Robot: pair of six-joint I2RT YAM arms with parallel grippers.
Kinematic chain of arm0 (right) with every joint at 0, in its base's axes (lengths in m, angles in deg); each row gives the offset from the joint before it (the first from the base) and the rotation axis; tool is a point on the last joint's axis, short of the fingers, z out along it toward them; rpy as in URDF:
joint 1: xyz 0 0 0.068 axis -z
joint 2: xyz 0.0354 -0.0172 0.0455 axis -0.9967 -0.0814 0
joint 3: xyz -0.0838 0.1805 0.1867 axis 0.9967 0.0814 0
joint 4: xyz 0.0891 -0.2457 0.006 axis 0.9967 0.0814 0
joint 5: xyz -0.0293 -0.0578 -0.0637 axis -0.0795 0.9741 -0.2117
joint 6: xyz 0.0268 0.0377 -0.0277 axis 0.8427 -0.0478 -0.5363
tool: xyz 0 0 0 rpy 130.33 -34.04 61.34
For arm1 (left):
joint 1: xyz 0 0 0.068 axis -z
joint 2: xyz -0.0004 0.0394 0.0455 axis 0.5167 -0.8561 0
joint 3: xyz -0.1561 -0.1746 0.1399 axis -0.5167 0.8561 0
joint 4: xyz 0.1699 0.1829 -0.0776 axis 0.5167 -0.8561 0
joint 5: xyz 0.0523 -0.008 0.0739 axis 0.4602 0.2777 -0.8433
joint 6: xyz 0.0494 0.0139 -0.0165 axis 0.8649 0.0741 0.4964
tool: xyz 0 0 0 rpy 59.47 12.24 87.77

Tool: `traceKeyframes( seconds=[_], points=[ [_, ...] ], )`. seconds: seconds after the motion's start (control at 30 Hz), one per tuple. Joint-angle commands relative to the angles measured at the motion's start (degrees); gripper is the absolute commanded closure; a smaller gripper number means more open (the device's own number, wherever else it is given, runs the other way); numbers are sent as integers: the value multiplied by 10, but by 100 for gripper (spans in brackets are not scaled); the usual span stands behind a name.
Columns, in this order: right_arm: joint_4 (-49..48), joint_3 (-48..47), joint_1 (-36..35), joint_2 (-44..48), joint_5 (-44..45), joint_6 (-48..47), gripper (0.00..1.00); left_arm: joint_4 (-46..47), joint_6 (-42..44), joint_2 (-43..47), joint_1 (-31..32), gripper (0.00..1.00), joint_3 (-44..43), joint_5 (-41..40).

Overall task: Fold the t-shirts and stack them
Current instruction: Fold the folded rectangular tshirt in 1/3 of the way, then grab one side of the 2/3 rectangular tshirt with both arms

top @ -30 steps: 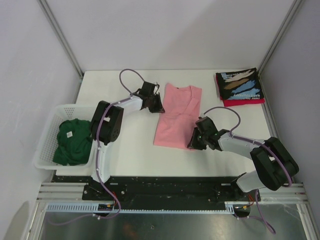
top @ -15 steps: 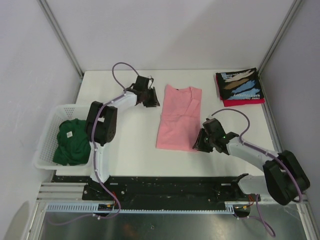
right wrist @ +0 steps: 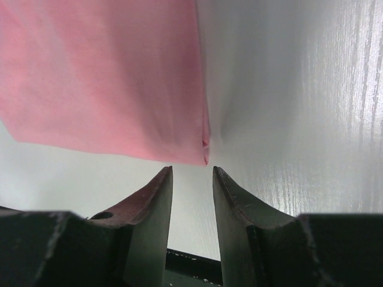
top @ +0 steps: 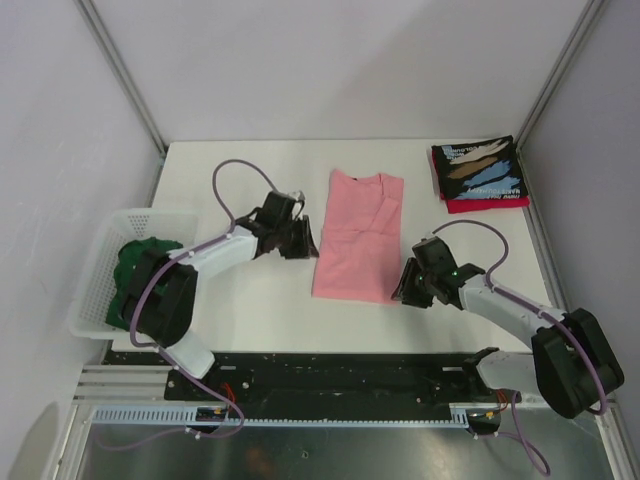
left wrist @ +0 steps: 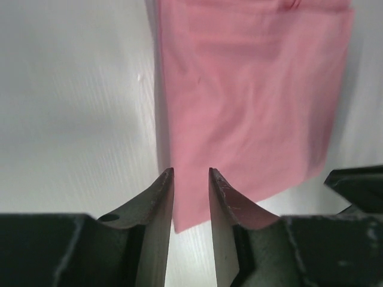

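Left hand (top: 305, 242) just beside pink tee (top: 358, 235)

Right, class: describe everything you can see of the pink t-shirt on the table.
The pink t-shirt is plain, soft-looking cloth, folded lengthwise into a long narrow panel with the neckline at the far end. It lies flat, lightly creased, in the middle of the white table. The left hand is beside its left edge and the right hand by its near right corner, both open, neither gripping it.

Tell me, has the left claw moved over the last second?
Yes. The left claw has come back toward the near edge of the table, away from its far edge, and now sits beside the pink shirt.
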Motion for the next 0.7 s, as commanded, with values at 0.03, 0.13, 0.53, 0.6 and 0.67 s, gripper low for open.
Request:
traceKeyframes(
  seconds=[0.03,0.13,0.53,0.6,0.67],
  points=[
    [-38,0,2,-27,-7,13,63,19,-19,60,17,65,64,-3],
    [-48,0,2,-41,-4,15,63,23,-21,74,27,65,96,-3],
    [-47,0,-1,-64,21,14,69,43,-31,77,48,63,152,7],
    [-51,0,-2,-69,18,14,70,44,-30,71,52,62,151,10],
    [-54,0,-4,-71,16,15,70,45,-30,66,55,62,152,12]
  ],
)
